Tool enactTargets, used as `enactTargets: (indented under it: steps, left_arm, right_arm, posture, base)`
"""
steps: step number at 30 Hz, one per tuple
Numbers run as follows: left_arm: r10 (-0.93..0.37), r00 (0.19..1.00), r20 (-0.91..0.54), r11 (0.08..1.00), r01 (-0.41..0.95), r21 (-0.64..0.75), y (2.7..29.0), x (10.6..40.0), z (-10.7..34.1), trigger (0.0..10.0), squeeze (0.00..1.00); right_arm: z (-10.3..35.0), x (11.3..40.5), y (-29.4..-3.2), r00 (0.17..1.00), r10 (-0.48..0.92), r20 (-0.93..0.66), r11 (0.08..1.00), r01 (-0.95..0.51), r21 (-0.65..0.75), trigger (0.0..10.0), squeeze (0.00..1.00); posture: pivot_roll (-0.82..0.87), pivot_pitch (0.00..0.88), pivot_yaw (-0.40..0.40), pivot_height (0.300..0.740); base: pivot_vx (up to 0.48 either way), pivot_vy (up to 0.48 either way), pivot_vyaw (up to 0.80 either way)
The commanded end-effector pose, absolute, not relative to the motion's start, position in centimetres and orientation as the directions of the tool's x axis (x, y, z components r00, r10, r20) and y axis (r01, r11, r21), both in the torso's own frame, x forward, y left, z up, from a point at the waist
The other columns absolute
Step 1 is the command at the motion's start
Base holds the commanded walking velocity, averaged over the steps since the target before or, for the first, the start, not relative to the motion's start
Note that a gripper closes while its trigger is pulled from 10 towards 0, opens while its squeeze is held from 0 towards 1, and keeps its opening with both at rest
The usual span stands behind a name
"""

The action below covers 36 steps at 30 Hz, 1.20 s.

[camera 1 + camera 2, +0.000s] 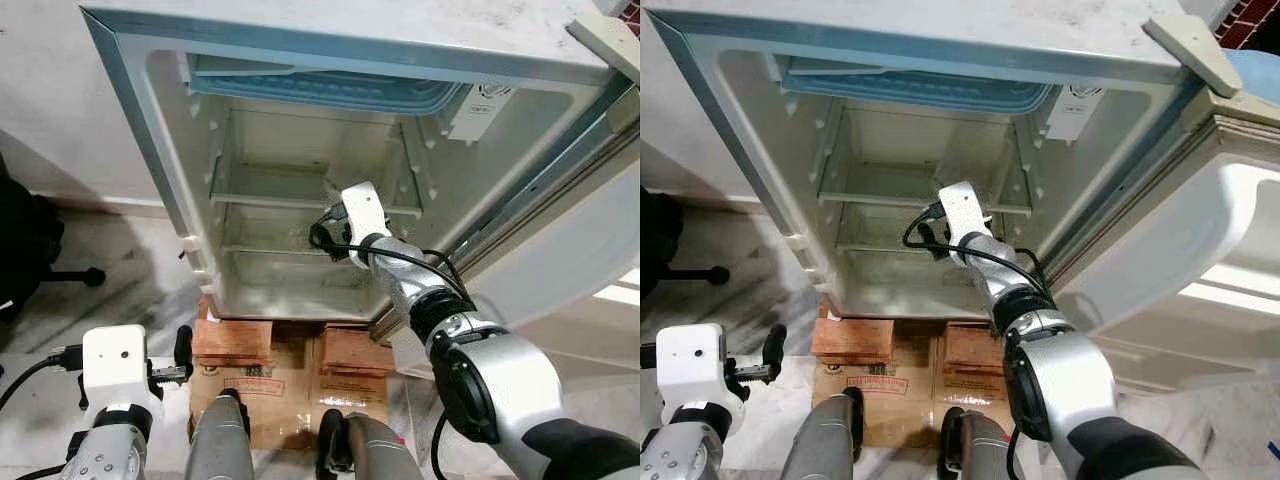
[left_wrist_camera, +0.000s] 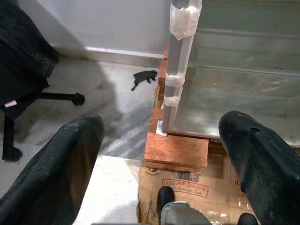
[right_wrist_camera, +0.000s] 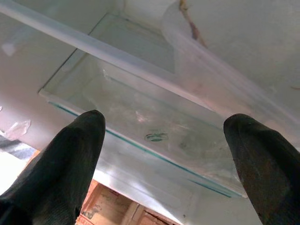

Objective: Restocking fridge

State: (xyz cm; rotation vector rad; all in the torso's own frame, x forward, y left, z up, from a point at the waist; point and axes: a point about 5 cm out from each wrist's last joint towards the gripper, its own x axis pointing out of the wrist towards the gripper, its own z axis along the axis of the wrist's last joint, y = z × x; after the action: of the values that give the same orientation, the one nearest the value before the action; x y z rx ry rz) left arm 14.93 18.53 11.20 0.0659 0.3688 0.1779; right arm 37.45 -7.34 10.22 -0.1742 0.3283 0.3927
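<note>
My right gripper (image 3: 164,136) sits inside the fridge (image 1: 160,150), fingers wide and holding nothing — its shelves look bare. My left gripper (image 2: 159,154) is wide too, so restocking seems barely begun.

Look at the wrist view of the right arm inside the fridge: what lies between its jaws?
Nothing is held. Between the open right gripper jaws the right wrist view shows only a bare glass shelf in the fridge.

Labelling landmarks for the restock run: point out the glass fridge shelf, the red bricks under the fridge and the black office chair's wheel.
Clear glass fridge shelf (image 3: 140,117): right wrist view, middle of pane.
Red bricks (image 2: 177,151): left wrist view, top face.
Black office chair wheel (image 2: 78,99): left wrist view, caster.
</note>
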Motion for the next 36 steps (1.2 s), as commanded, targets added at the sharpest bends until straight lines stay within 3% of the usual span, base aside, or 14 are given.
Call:
enactTargets:
  steps: [1,9,11,20,27,34,36]
  left_arm:
    - [0.196,0.910,-0.366,0.980,-0.169,0.105,18.5,14.5,11.0,10.0,0.00]
    - [0.199,0.909,-0.366,0.979,-0.170,0.111,18.7,14.7,11.0,10.0,0.00]
    - [0.201,0.910,-0.363,0.979,-0.171,0.113,18.8,14.7,11.0,10.0,0.00]
    - [0.194,0.914,-0.356,0.980,-0.164,0.114,18.8,15.4,10.9,10.0,0.00]
    - [0.175,0.923,-0.341,0.984,-0.148,0.104,18.6,16.6,10.7,10.0,0.00]
    - [0.147,0.936,-0.320,0.988,-0.125,0.088,18.2,18.4,10.4,10.0,0.00]
    - [0.136,0.941,-0.310,0.990,-0.115,0.083,18.0,18.9,10.4,10.0,0.00]
  right_arm:
    - [10.0,37.5,-8.2,0.883,0.302,-0.360,0.923,-0.365,-0.120,10.0,1.00]
    - [10.2,37.9,-9.7,0.922,0.174,-0.346,0.958,-0.240,-0.156,10.0,1.00]
    - [10.9,38.3,-10.3,0.943,0.135,-0.304,0.971,-0.187,-0.150,10.0,0.96]
    - [10.9,38.2,-10.3,0.944,0.168,-0.284,0.967,-0.213,-0.137,10.0,0.95]
    - [8.7,37.1,-11.8,0.904,0.229,-0.361,0.948,-0.291,-0.126,10.0,0.81]
    - [7.4,36.2,-13.5,0.884,0.244,-0.398,0.949,-0.302,-0.089,10.0,0.78]
    - [7.3,36.1,-13.8,0.884,0.253,-0.392,0.947,-0.310,-0.088,10.0,0.67]
  posture:
    - [0.33,0.194,-0.132,0.740]
    - [0.34,0.189,-0.129,0.740]
    - [0.34,0.189,-0.128,0.740]
    - [0.33,0.166,-0.123,0.740]
    - [0.29,0.137,-0.117,0.740]
    - [0.24,0.088,-0.107,0.740]
    - [0.23,0.077,-0.103,0.740]
  base:
    - [0.000,0.000,0.00]
    - [0.000,0.000,0.00]
    - [0.000,0.000,0.00]
    - [0.000,0.000,0.00]
    - [0.000,0.000,0.00]
    - [0.000,0.000,0.00]
    - [0.000,0.000,0.00]
